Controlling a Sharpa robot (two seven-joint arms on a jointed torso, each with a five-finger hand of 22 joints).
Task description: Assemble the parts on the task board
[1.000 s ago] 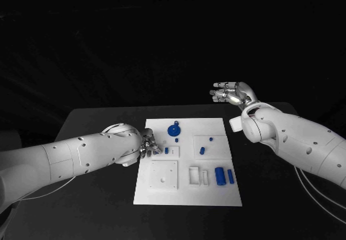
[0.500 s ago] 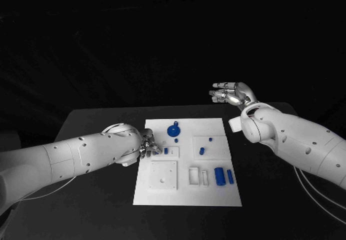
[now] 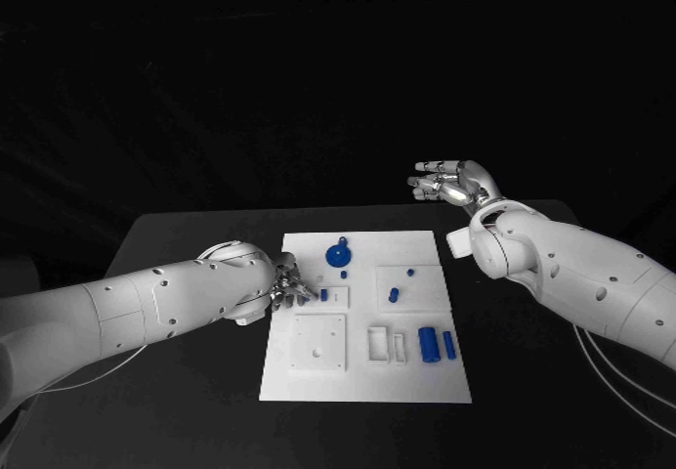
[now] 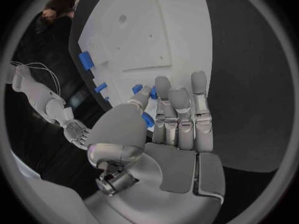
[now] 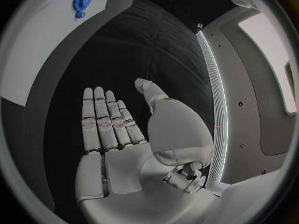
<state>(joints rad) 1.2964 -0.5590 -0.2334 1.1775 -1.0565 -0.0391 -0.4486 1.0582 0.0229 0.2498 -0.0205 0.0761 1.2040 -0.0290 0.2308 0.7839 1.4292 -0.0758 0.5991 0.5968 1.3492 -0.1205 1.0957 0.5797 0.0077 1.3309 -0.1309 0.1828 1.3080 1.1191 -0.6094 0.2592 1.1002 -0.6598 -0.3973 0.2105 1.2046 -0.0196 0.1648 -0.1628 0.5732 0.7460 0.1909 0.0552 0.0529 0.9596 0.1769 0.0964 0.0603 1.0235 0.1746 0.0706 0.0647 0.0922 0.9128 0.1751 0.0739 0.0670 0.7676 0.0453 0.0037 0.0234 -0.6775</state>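
The white task board (image 3: pixel 363 371) lies in the middle of the black table. On it are a blue gear (image 3: pixel 340 255), small blue pegs (image 3: pixel 396 292) and two blue cylinders (image 3: pixel 430 344). My left hand (image 3: pixel 292 285) is low over the board's left edge, beside a small blue peg (image 3: pixel 325 293). In the left wrist view its fingers (image 4: pixel 179 115) are bent and close together, and a small blue part (image 4: pixel 147 119) sits pinched between the thumb and the nearest finger. My right hand (image 3: pixel 453 182) hangs raised beyond the table's far right, palm flat, fingers (image 5: pixel 106 122) close together and holding nothing.
White raised fixtures stand on the board: a square block (image 3: pixel 319 342) at the left and a slotted frame (image 3: pixel 388 343) beside the cylinders. Bare black table (image 3: pixel 184 254) lies on both sides of the board. The gear (image 5: pixel 81 0) also shows in the right wrist view.
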